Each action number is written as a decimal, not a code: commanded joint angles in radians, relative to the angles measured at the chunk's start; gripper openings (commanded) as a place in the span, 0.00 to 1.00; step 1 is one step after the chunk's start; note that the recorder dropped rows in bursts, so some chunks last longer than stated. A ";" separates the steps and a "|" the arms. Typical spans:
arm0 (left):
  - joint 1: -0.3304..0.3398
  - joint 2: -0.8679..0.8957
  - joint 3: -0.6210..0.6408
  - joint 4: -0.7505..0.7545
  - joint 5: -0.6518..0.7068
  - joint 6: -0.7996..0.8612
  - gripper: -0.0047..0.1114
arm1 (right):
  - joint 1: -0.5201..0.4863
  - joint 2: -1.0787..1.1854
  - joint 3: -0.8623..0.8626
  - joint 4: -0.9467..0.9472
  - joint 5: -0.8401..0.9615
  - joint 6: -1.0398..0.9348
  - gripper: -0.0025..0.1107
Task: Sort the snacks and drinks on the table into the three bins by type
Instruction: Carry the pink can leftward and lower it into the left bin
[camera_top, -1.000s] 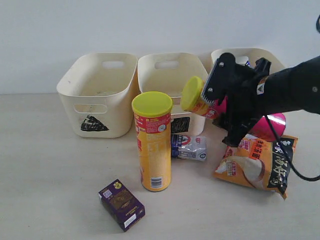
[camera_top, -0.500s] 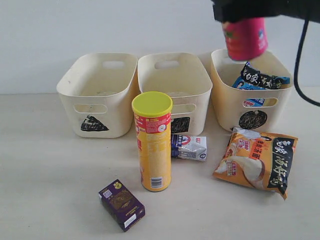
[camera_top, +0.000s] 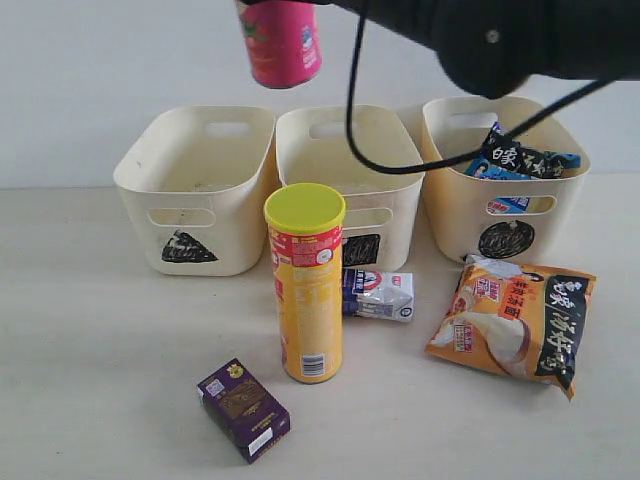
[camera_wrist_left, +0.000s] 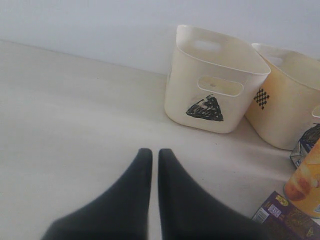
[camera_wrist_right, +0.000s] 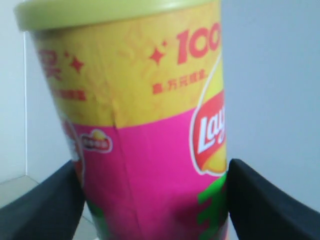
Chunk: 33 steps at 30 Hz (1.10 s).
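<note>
My right gripper (camera_wrist_right: 154, 171) is shut on the pink chip tube (camera_wrist_right: 150, 150), one finger on each side of it. The tube (camera_top: 282, 45) hangs high over the gap between the triangle bin (camera_top: 190, 215) and the square bin (camera_top: 400, 175). The circle bin (camera_top: 470, 215) holds a blue noodle packet (camera_top: 520, 160). A yellow chip tube (camera_top: 305, 290) stands upright in front of the square bin. Around it lie a white-blue pouch (camera_top: 378, 294), an orange-black noodle packet (camera_top: 510, 325) and a purple box (camera_top: 243, 408). My left gripper (camera_wrist_left: 151, 152) is shut on nothing, low over bare table.
The right arm (camera_top: 500, 35) and its cable (camera_top: 352, 110) cross the top of the exterior view above the square and circle bins. In the left wrist view the triangle bin (camera_wrist_left: 190, 85) and square bin (camera_wrist_left: 280, 115) stand ahead, before a white wall.
The right arm lifted the pink tube from beside the orange-black packet, passed over the circle bin, and carried it left above the triangle and square bins. The left gripper stayed put.
</note>
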<state>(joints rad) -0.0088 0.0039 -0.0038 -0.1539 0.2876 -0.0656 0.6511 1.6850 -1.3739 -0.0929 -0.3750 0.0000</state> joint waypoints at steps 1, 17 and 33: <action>-0.001 -0.004 0.004 0.005 0.000 -0.005 0.08 | 0.020 0.111 -0.125 0.006 -0.024 0.000 0.02; -0.001 -0.004 0.004 0.005 0.000 -0.005 0.08 | 0.028 0.436 -0.363 0.006 -0.084 0.146 0.02; -0.001 -0.004 0.004 0.005 0.000 -0.005 0.08 | 0.039 0.535 -0.433 0.006 0.002 0.217 0.72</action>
<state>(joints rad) -0.0088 0.0039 -0.0038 -0.1539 0.2876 -0.0656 0.6884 2.2436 -1.8013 -0.0867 -0.3853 0.2194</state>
